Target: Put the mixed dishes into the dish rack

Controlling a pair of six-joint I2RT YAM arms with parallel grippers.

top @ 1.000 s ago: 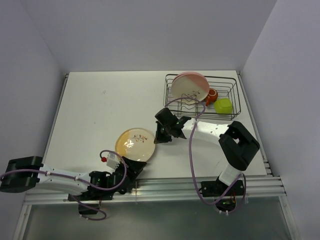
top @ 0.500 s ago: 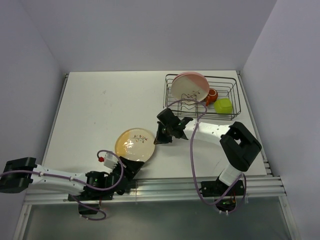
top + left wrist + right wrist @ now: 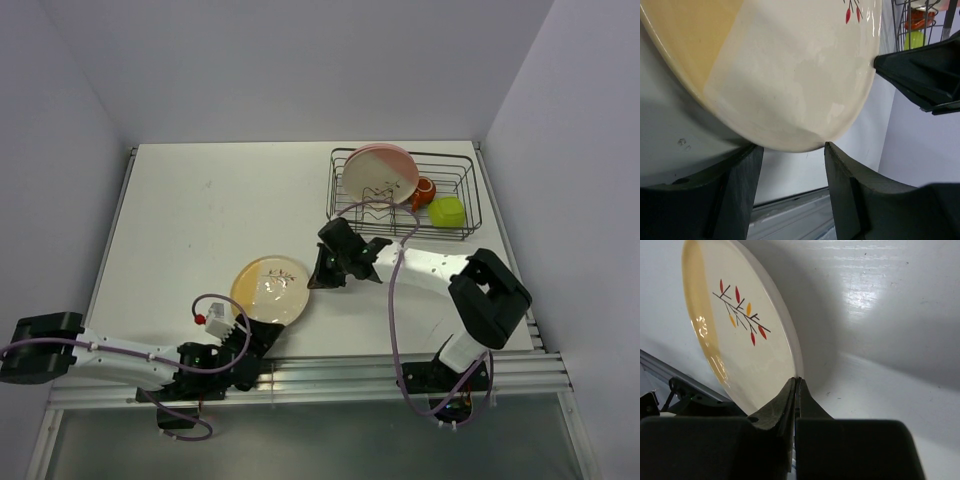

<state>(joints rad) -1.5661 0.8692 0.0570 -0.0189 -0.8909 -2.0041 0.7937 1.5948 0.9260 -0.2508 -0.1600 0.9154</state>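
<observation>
The yellow-and-cream plate with leaf sprigs (image 3: 268, 290) sits tilted near the table's front edge, one side raised. My left gripper (image 3: 262, 335) is open, its fingers on either side of the plate's near rim (image 3: 790, 75). My right gripper (image 3: 316, 280) is shut, its tips touching the plate's right rim (image 3: 740, 340). The dish rack (image 3: 455, 165) at the back right holds the pink-and-cream plate (image 3: 380, 175) upright, the orange-red cup (image 3: 424, 192) and the lime-green bowl (image 3: 446, 212). The plain pink plate and the white bowl are out of view.
A metal rail (image 3: 400, 365) runs along the table's near edge, just behind my left gripper. Grey walls close in the table on the left, back and right. My right arm's cable (image 3: 385, 300) loops over the table.
My right gripper has stayed at the plate's right rim. The plate has stayed tilted. My left arm has shifted slightly under the near rim.
</observation>
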